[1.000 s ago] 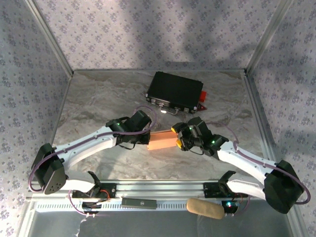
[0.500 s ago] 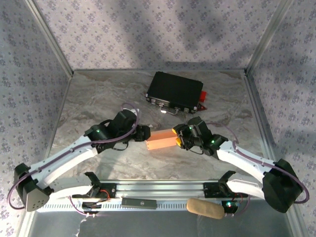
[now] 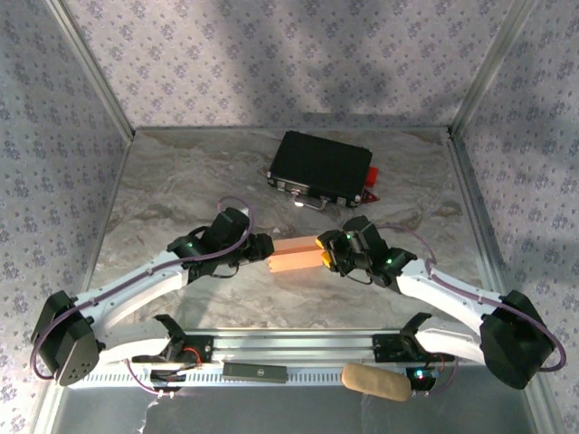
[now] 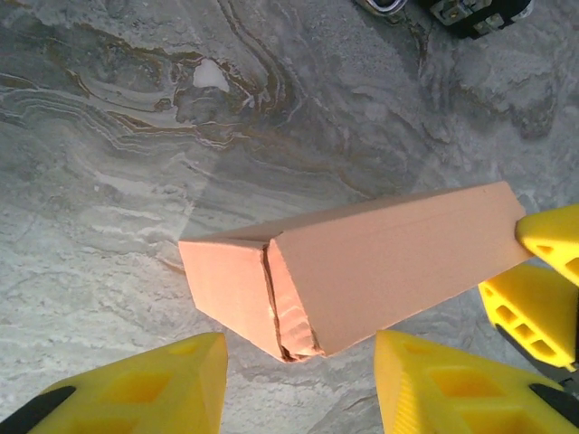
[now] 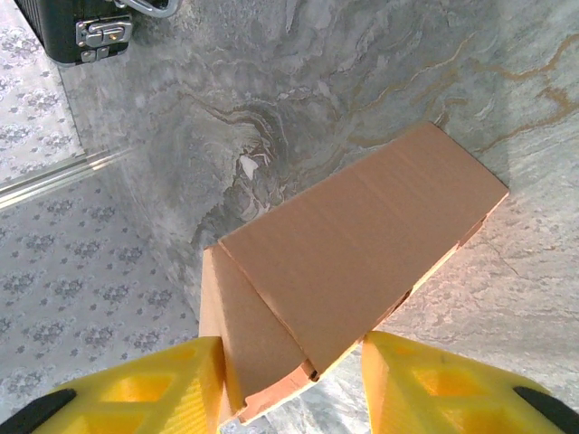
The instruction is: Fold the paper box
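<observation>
The paper box is a salmon-orange closed rectangular box held above mid-table between the two grippers. My right gripper is shut on its right end. In the right wrist view the box sits between the yellow fingers, with the gripper pinching its near end flap. My left gripper is open at the box's left end. In the left wrist view that end, with a creased, slightly gaping flap seam, lies just ahead of the gripper and is not touched.
A black hard case with metal latches sits at the back, a red part at its right end. A tan roll and a dark bar lie on the front rail. Patterned walls enclose the marbled table.
The left arm has turned its gripper, which has stayed close to the box's left end. The right gripper keeps hold of the box, which barely shifted.
</observation>
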`<state>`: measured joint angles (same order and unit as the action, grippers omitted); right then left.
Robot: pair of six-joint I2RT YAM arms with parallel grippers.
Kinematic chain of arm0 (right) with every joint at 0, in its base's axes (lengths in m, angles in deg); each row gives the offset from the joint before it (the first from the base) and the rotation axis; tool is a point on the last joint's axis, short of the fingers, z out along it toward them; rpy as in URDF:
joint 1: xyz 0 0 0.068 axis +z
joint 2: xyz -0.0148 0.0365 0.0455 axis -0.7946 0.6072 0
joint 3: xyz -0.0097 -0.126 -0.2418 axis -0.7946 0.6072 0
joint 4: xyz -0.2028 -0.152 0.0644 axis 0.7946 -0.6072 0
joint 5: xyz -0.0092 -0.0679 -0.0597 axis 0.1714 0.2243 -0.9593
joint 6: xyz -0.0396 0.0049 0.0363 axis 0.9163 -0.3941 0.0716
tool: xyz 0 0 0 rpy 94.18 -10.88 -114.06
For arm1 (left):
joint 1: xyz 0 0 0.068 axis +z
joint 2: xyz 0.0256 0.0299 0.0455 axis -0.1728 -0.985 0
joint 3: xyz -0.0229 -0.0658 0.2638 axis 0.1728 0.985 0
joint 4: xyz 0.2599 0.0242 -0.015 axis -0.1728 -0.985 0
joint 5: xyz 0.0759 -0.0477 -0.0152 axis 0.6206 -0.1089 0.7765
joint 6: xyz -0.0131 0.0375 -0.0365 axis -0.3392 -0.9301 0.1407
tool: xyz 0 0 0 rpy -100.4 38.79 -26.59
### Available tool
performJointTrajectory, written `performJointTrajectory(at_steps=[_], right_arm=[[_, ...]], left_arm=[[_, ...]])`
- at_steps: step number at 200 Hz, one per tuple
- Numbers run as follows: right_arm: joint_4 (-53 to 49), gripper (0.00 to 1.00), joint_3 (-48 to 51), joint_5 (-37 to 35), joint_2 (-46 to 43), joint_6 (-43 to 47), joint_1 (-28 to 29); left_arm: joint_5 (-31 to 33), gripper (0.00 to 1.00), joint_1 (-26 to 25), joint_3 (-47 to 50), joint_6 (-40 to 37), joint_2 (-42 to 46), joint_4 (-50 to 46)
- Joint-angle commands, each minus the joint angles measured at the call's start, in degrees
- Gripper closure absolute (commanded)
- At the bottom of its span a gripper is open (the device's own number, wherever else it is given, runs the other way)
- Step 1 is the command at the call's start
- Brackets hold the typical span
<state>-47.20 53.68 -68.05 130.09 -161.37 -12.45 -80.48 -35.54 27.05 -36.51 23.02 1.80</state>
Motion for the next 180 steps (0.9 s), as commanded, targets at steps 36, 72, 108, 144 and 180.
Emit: performJointTrajectory(at_steps=[36,72,108,144,180], right_arm=[[-1.69,0.59,1.29,-1.12,1.12,-0.27,0.20],[-1.92,0.61,1.38,-1.11,1.13,-0.09,0.18],[-1.98,0.62,1.65,-1.16,1.18,0.02,0.01],[-2.04,0.66,1.47,-1.04,1.93,0.17,-0.04],[-2.26,0.71,1.81,-1.03,2.35,0.09,-0.02]], left_arm=[[-2.42,0.54,1.96,2.57,2.35,-1.24,7.60],[-2.80,0.61,2.03,4.38,2.79,-2.59,9.10],[-2.64,0.68,2.05,5.84,3.06,-2.42,9.67],[-1.98,0.70,1.99,7.54,3.15,-1.63,9.83],[-2.14,0.83,2.07,8.46,3.25,-1.49,10.54]])
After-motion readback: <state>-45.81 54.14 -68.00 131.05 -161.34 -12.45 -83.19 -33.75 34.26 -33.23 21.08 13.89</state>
